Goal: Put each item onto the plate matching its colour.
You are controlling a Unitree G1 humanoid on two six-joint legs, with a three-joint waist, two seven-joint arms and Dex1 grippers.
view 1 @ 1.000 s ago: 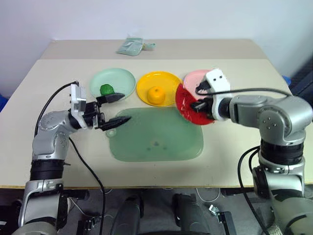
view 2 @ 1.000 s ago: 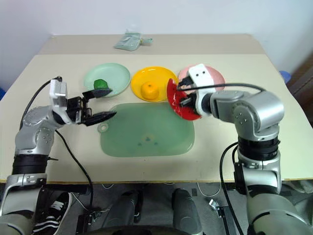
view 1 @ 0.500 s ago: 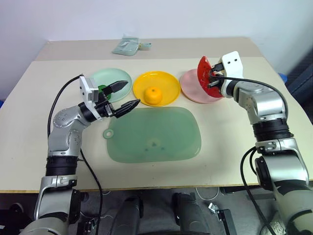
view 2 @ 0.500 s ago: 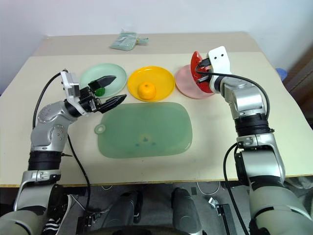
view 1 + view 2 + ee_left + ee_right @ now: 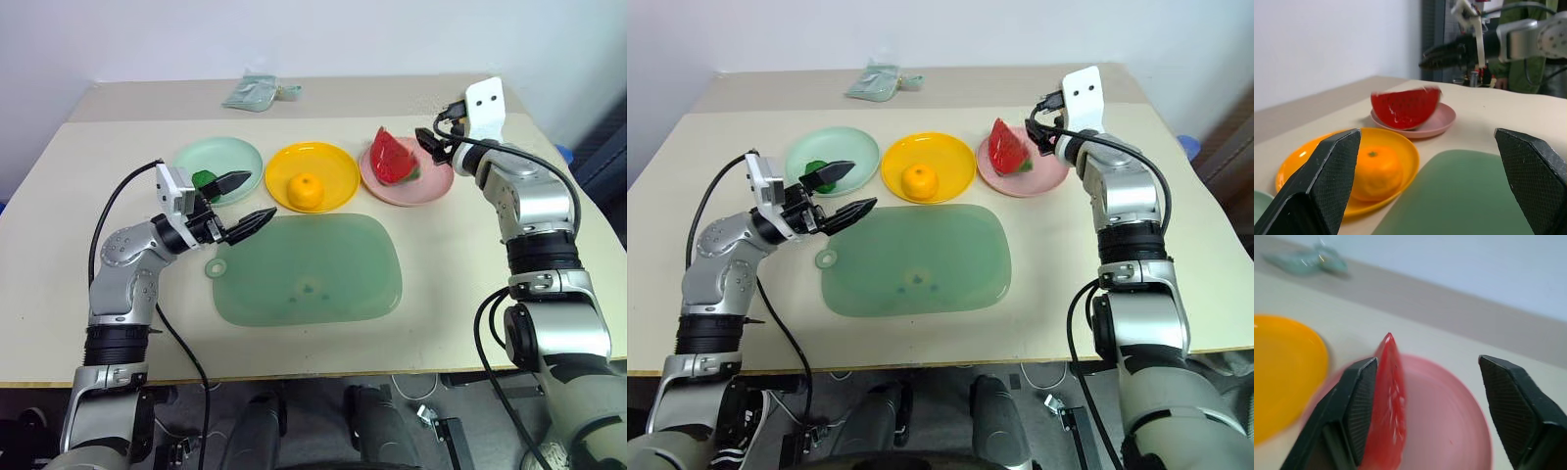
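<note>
Resting on the pink plate (image 5: 432,182), the watermelon wedge (image 5: 391,157) looks delivered; right pincer (image 5: 429,149) released, left pincer (image 5: 246,199) spread, empty; next, withdraw.

green lump (image 5: 205,178): dark, bumpy, on mint plate (image 5: 235,154)
orange (image 5: 308,190): round, sits near front edge of yellow plate (image 5: 334,161)
wedge (image 5: 392,157): red watermelon, rind down, point up, on pink plate (image 5: 435,181)
plates: in a row, mint, yellow, pink
</note>
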